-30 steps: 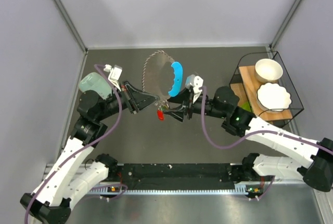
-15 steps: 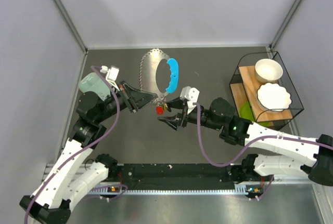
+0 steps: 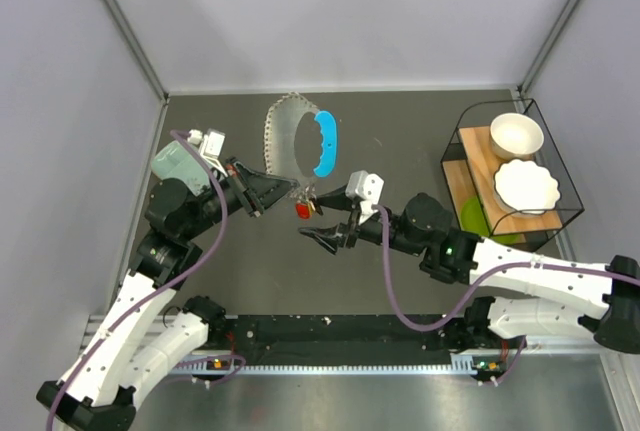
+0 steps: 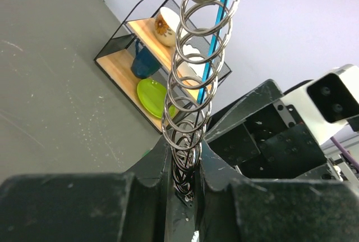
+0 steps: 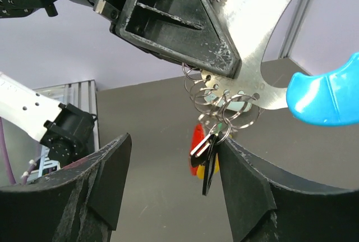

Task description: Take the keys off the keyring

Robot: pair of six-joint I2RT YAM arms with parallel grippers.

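The keyring hangs in the air over the table: a blue curved handle (image 3: 323,144) joined to a pale fan-shaped plate (image 3: 280,136) edged with wire rings (image 4: 190,85). My left gripper (image 3: 290,189) is shut on the plate's lower ring edge (image 4: 185,169). The keys (image 3: 303,209) dangle from the bottom rings as a bunch with red, yellow and black heads (image 5: 208,152). My right gripper (image 3: 318,223) sits just below and to the right of them, open. In the right wrist view the keys hang between its fingers, close against the right one (image 5: 241,180).
A black wire rack (image 3: 515,166) at the right holds two white bowls, a green plate (image 3: 470,213) and a blue cup (image 4: 145,62). A mint-green box (image 3: 178,163) lies behind my left arm. Grey walls close off the far and side edges.
The right gripper has drawn back toward the near left, away from the blue handle, and opened wider. The left gripper has shifted the keyring slightly left and turned it.
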